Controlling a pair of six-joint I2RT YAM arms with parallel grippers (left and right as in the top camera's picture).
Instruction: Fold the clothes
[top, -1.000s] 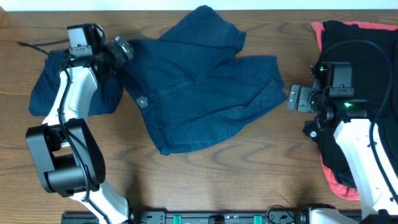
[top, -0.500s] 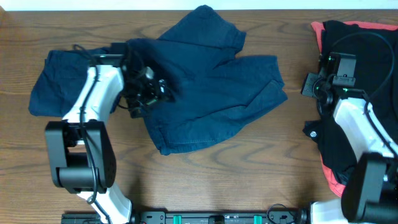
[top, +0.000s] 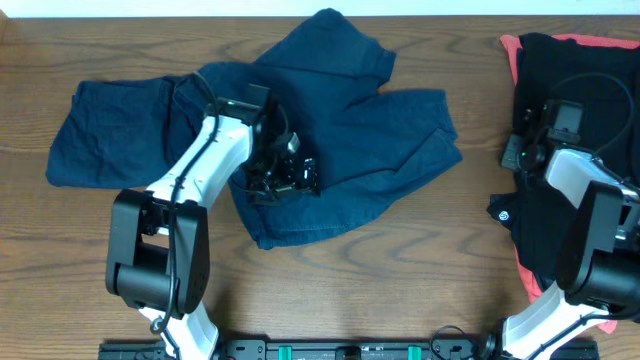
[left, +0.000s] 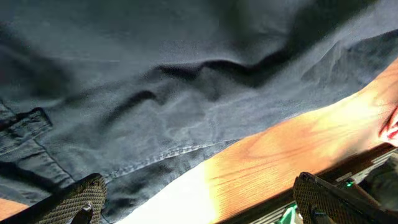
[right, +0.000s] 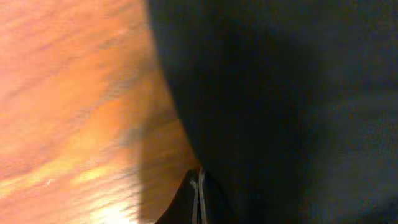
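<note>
Wooden table (top: 400, 270), rumpled navy shorts (top: 350, 130) spread out, left gripper (left: 199, 196) spread, right gripper (right: 199, 186) pressed together

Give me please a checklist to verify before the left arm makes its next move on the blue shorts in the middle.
1. Left gripper open: ok, fingers wide apart, nothing between them.
2. Left gripper over the middle shorts: ok.
3. Shorts lying flat: not ok, wrinkled and bunched.
4. Hem in sight for a grasp: ok, beside bare table.
5. Right gripper out of the way: ok, at the black garment, jaws together.
6. Height above the fabric: still above it, by how much I cannot tell.
</note>
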